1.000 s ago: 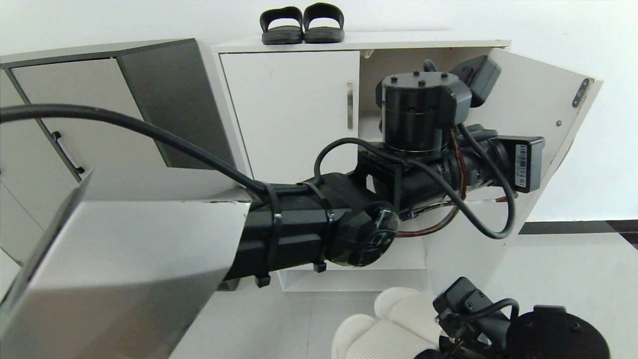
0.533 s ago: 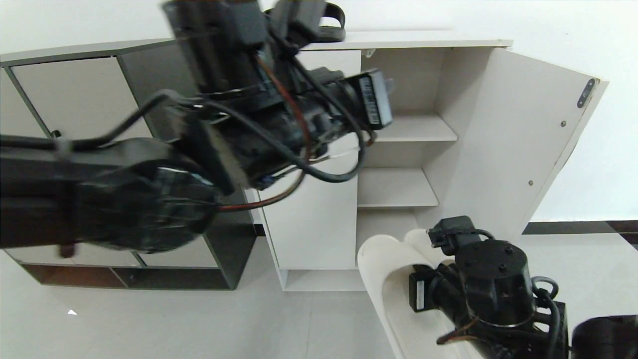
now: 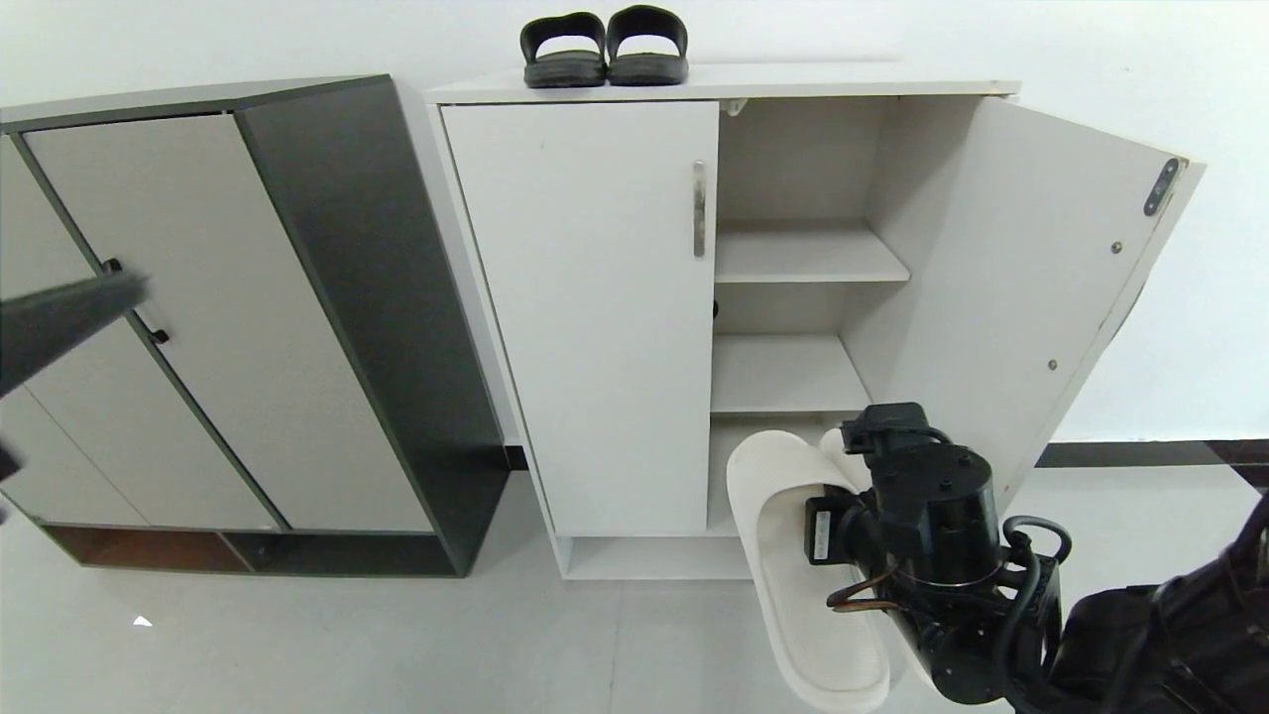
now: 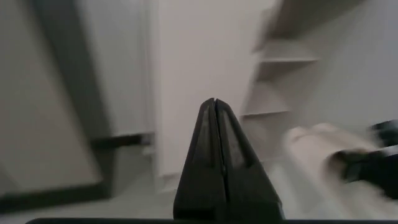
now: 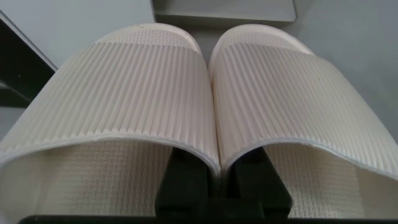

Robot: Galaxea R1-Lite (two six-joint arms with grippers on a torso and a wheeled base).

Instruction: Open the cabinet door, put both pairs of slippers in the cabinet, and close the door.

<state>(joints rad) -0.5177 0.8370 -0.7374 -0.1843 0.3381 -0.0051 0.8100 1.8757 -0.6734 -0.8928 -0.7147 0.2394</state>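
A pair of black slippers [image 3: 603, 48] rests on top of the white cabinet [image 3: 580, 297]. The cabinet's right door [image 3: 1031, 288] stands wide open, baring two shelves [image 3: 803, 253] and a bottom bay. My right gripper [image 5: 222, 183] is shut on the pair of white slippers [image 5: 205, 93], pinching their inner strap edges together. In the head view the white slippers [image 3: 793, 555] hang toe-up just in front of the bottom bay. My left gripper [image 4: 214, 130] is shut with nothing in it, off to the left and facing the cabinet.
A grey and dark cabinet [image 3: 248, 297] stands to the left of the white one. The closed left door carries a metal handle [image 3: 698, 208]. Pale floor [image 3: 496, 645] lies open in front, and the open door's edge sticks out at the right.
My left arm has swung away from the cabinet front to the far left. My right arm has moved the white slippers toward the bottom bay.
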